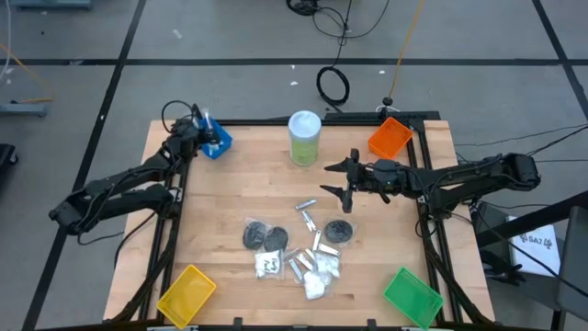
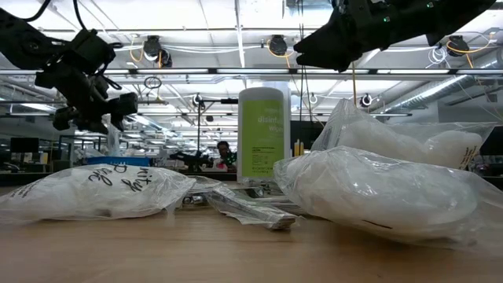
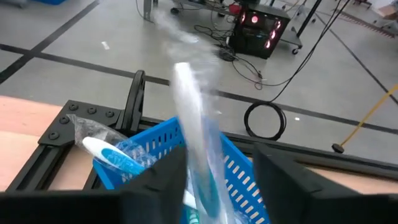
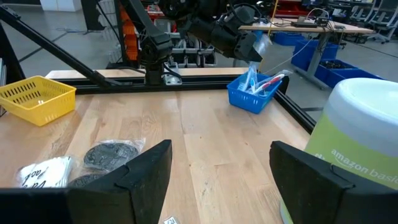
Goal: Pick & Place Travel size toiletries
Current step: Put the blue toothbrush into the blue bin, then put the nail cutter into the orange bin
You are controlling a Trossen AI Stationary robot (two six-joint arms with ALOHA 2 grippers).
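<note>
**Q:** What do the travel toiletries look like, and where are they?

**A:** A cluster lies on the pale wooden table point(image 1: 239, 184) toward its near edge: dark grey round discs in clear wrap point(image 1: 265, 237), short silver tubes point(image 1: 306, 217) and white crinkled packets point(image 1: 319, 276). In the low view the packets fill the foreground, one bearing handwritten dark lettering point(image 2: 94, 189). A thin blue-and-white stick in clear wrapping point(image 3: 198, 155) stands blurred between the left gripper's point(image 1: 204, 127) fingers, over the blue slotted plastic bin point(image 1: 217, 142) at the far left corner; another wrapped blue-and-white stick point(image 3: 112, 155) lies in that bin.

**Q:** And the jaws?

**A:** The left jaws stand partly apart around that stick; whether they clamp it cannot be told. The right gripper point(image 1: 340, 178) hovers above the table, jaws wide and empty, beside the tall pale-green canister with white lid point(image 1: 304, 138).

**Q:** The surroundings?

**A:** Orange point(image 1: 389, 137), yellow point(image 1: 186, 292) and green point(image 1: 412, 296) bins occupy the other corners. Beyond lie grey flooring with dark lines and a coiled black cable point(image 1: 333, 85).
</note>
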